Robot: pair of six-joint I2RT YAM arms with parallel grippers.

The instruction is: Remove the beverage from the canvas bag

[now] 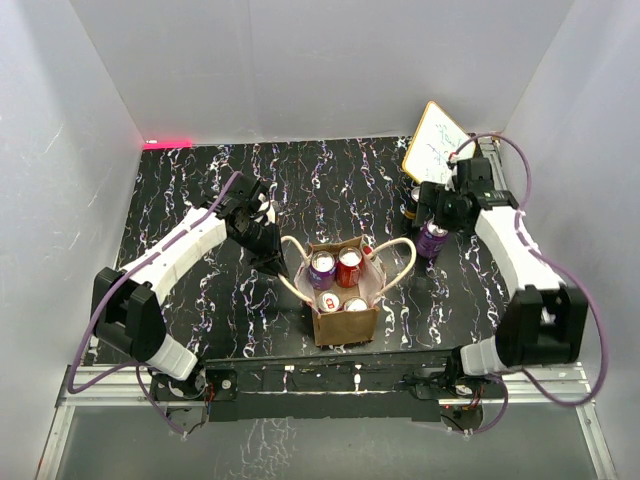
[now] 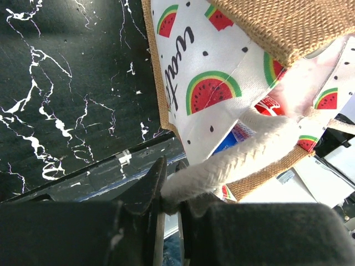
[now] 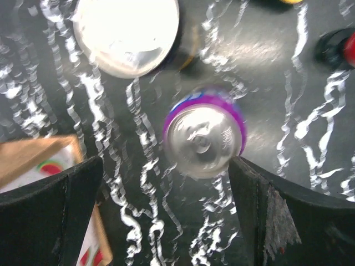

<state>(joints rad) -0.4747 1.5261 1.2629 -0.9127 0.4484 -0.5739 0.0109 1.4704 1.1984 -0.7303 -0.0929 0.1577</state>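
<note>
The canvas bag point(image 1: 346, 322) stands at the table's near middle, tan with cream handles and watermelon-print sides point(image 2: 222, 72). Inside it are a purple can point(image 1: 322, 268), a red can point(image 1: 349, 266) and two more cans showing silver tops point(image 1: 340, 303). My left gripper point(image 1: 272, 255) is at the bag's left side, shut on the cream rope handle point(image 2: 238, 160); it also shows in the left wrist view point(image 2: 172, 191). My right gripper point(image 1: 441, 220) is open above a purple can point(image 1: 432, 241) standing on the table right of the bag. In the right wrist view that can point(image 3: 204, 138) is blurred, just beyond the spread jaws of the gripper point(image 3: 166, 185).
A dark can point(image 1: 412, 200) stands behind the purple one, its top showing in the right wrist view point(image 3: 127, 33). A white board point(image 1: 436, 140) leans at the back right. The bag's right handle point(image 1: 400, 262) loops toward the right gripper. White walls enclose the table.
</note>
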